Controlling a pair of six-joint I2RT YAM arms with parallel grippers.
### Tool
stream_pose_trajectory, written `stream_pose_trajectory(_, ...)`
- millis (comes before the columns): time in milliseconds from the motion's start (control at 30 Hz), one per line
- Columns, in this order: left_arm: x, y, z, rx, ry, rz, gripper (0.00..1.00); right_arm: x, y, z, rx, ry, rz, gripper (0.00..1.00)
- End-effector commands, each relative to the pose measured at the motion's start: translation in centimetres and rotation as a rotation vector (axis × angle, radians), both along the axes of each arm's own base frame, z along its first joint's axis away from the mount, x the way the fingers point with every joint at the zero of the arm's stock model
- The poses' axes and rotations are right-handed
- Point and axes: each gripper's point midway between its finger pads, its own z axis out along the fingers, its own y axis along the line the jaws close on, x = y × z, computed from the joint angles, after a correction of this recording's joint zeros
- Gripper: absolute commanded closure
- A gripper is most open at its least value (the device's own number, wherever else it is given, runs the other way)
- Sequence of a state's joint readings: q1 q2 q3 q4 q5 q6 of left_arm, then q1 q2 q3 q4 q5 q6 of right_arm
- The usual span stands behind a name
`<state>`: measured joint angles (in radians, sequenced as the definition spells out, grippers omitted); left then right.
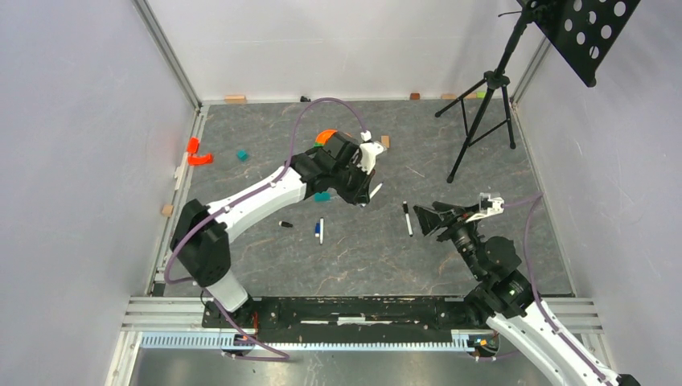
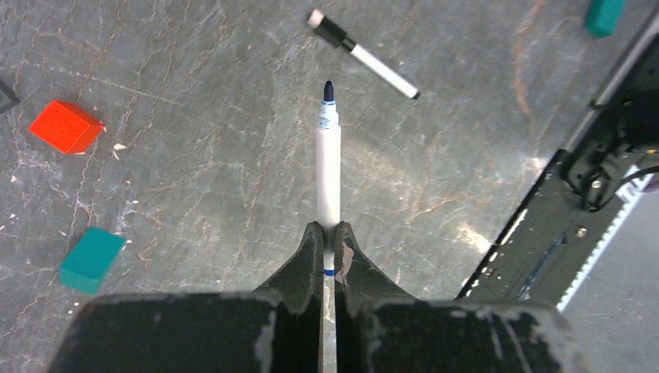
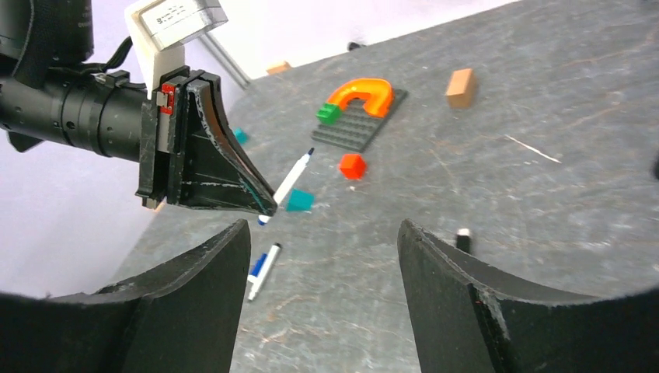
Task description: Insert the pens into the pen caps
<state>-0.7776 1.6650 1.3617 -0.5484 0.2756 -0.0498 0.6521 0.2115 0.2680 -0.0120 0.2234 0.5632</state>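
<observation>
Left wrist view: a pen [image 2: 329, 167] is clamped lengthwise in the left gripper [image 2: 329, 237], which is seemingly nearer the loose cap [image 1: 285, 223]; the right gripper [image 3: 322, 229] is held open, empty.

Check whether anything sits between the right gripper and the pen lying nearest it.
Nothing visible does. The right gripper, jaws open, faces the pen across bare mat, and it lies just past the fingertips. The left gripper, shut on another pen, is off to the side.
</observation>
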Motion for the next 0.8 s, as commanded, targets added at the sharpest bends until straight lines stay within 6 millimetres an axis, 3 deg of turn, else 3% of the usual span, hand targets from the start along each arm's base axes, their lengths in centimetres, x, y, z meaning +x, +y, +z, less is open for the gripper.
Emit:
stream_pose_trajectory(0, -1.0, -1.3, 4.8, -0.169, -0.022, -0.001, 0.98, -0.4, 1.8, 3.3, 0.191, -0.086, 0.087, 0.27)
stream_pose_trajectory(200, -2.3, -1.6, 7.6, -0.268, -0.026, -0.026, 0.98, -0.2, 3.8, 4.5, 0.288, -0.095, 0.169, 0.35)
stream_pose_trajectory(400, -3.3, -1.5, 10.1, -0.341, -0.047, -0.044, 0.98, 0.1, 5.8, 7.5, 0.322, -0.146, 0.256, 0.38)
stream_pose_trajectory(767, -4.1, -1.8, 10.9, -0.386, -0.021, -0.067, 0.98, 1.0, 8.0, 8.8, 0.343, -0.147, 0.311, 0.39)
